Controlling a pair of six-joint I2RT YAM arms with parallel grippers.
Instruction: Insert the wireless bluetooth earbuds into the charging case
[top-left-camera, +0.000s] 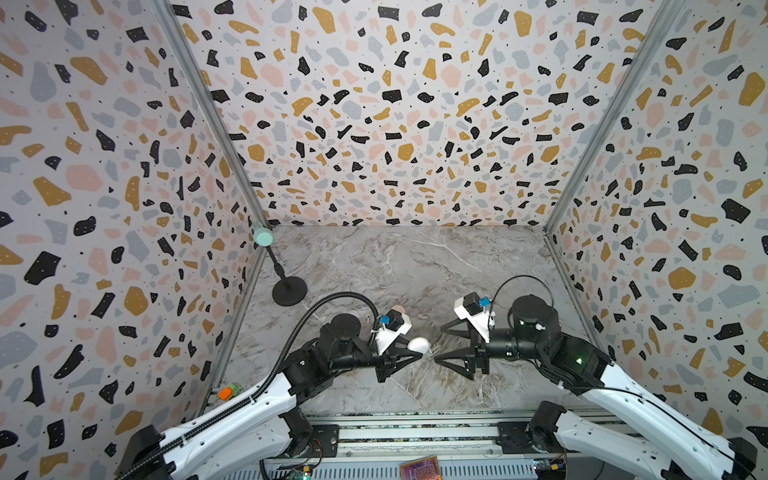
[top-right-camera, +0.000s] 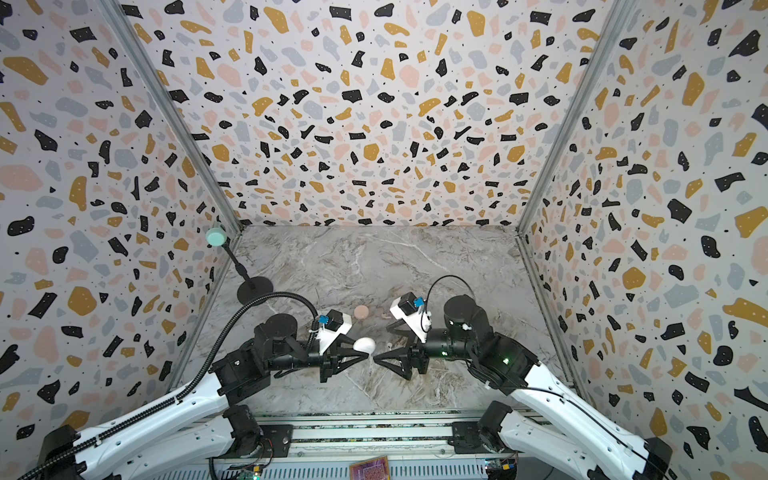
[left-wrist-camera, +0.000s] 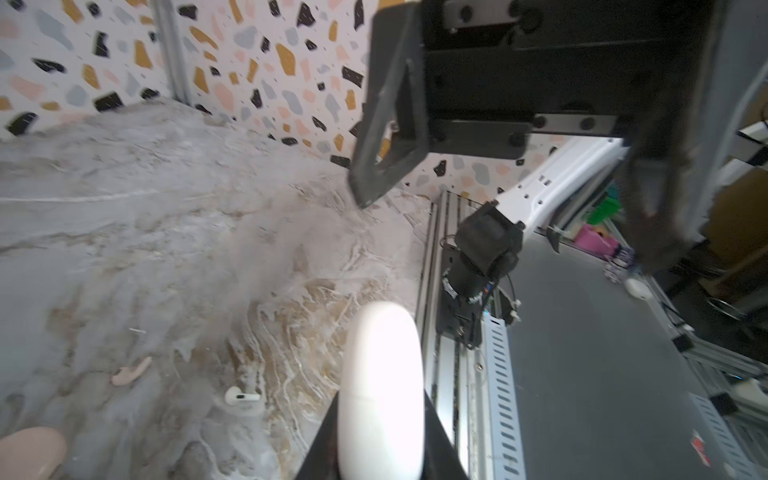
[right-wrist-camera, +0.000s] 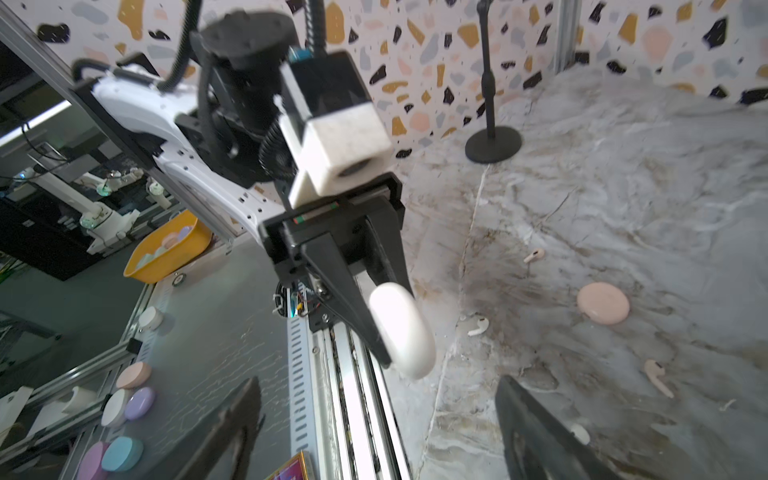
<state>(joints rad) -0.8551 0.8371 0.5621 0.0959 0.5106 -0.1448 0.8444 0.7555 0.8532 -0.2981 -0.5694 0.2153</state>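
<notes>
Gripping a white round charging case (top-left-camera: 418, 345) edge-on above the grey marble tabletop (top-left-camera: 415, 257), the left gripper (top-left-camera: 426, 353) was clamped tight on it, while the right gripper (top-left-camera: 438, 344) faced it with jaws spread wide and empty. A white earbud (right-wrist-camera: 478, 326) lay on the marble beneath them. A pink earbud (right-wrist-camera: 534, 255) and a second pink earbud (right-wrist-camera: 658, 376) lay near a pink round case (right-wrist-camera: 603, 303) just beyond. Terrazzo-patterned walls (top-left-camera: 374, 104) enclosed three sides, with a black stand (top-left-camera: 289, 291) in the far left corner.
</notes>
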